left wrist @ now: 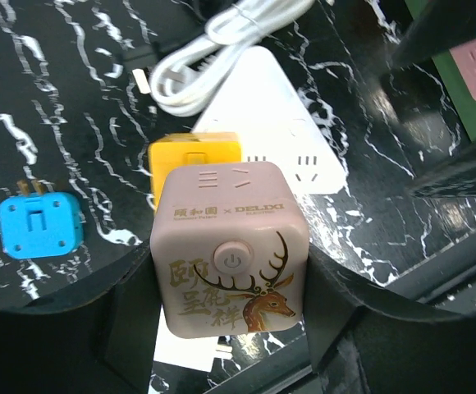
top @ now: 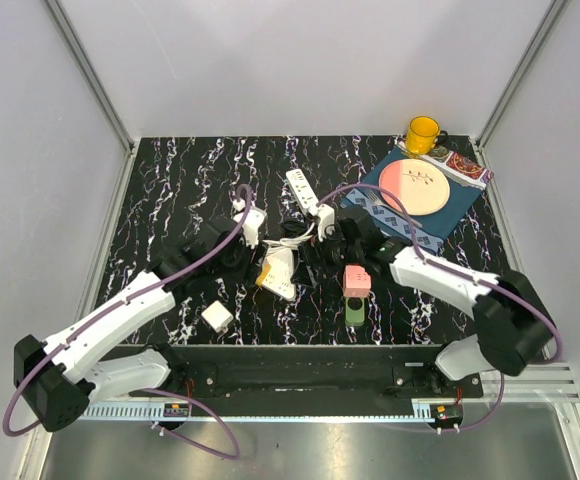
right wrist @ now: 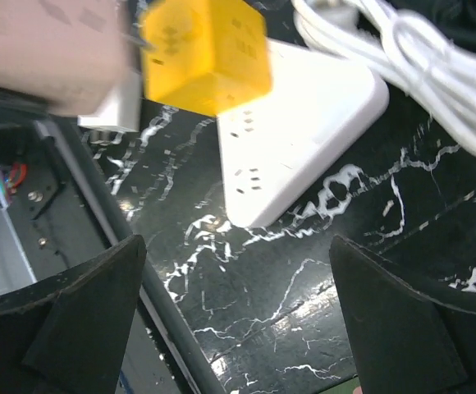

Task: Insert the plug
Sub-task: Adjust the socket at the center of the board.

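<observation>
Looking down from the top external view, the two arms meet over the white power strip (top: pixel 280 272) near the middle of the counter (top: pixel 170 190). The left end effector (top: pixel 242 258) is just at the strip's left, the right end effector (top: pixel 322 248) just at its right. The strip's long axis slants away from the bases.

In the left wrist view, the left end effector (left wrist: pixel 234 328) pinches the pink cube adapter (left wrist: pixel 230 258) by its sides, deer face up. The power strip (left wrist: pixel 279 123) lies directly ahead, beyond the cube. A yellow cube adapter (left wrist: pixel 195 158) stands on the strip's near part, and free sockets show to its right. A blue plug (left wrist: pixel 39 226) lies off to the left (well clear of the strip).

In the right wrist view, the right end effector (right wrist: pixel 238 304) is spread wide and holds nothing. The strip (right wrist: pixel 304 123) and the yellow cube (right wrist: pixel 205 53) lie ahead of it.

The left arm holds the plug, so I judge the next move is forward and slightly right, onto a free socket.
</observation>
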Robot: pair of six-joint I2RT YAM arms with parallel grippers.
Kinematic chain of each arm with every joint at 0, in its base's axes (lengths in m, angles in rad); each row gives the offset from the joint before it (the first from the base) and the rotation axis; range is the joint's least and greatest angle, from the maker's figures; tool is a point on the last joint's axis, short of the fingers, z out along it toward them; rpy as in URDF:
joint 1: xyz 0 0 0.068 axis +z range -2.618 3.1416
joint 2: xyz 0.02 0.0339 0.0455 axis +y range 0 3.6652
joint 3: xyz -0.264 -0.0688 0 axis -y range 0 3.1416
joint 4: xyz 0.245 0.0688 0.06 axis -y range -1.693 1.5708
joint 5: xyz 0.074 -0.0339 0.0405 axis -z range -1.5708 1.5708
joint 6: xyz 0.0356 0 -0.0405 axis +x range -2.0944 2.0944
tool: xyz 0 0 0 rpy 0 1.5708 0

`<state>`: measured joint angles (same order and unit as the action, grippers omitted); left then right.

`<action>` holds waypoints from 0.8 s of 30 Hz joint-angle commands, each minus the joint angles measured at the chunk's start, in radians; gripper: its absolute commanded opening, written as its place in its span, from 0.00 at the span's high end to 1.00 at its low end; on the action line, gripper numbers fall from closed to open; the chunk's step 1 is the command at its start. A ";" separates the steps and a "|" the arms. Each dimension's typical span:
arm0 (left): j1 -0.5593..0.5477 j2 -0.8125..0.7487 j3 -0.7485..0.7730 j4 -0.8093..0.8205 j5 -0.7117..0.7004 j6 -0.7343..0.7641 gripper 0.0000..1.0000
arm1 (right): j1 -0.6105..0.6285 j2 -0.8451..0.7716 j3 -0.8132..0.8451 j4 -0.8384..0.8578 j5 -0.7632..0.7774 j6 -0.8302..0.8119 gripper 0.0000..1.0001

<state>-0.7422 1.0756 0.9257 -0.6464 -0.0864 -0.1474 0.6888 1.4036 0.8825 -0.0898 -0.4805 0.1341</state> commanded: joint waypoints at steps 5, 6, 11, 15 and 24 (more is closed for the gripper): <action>0.023 -0.120 -0.054 0.102 -0.095 -0.020 1.00 | 0.038 0.199 0.018 0.082 0.138 0.174 0.03; 0.023 -0.126 -0.060 0.106 -0.087 -0.020 1.00 | 0.047 0.215 0.018 0.081 0.146 0.188 0.02; 0.023 -0.160 -0.093 0.120 -0.073 -0.018 1.00 | 0.164 0.301 0.048 0.173 0.143 0.263 0.03; 0.023 -0.178 -0.097 0.120 -0.070 -0.015 1.00 | 0.236 0.336 0.064 0.216 0.108 0.295 0.03; 0.021 -0.210 -0.166 0.172 0.030 0.002 1.00 | 0.187 0.167 -0.005 0.217 0.298 0.410 0.04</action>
<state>-0.7235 0.8894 0.7872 -0.5682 -0.1165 -0.1566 0.9276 1.6958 0.8963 0.0803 -0.2844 0.4564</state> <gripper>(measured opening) 0.623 0.963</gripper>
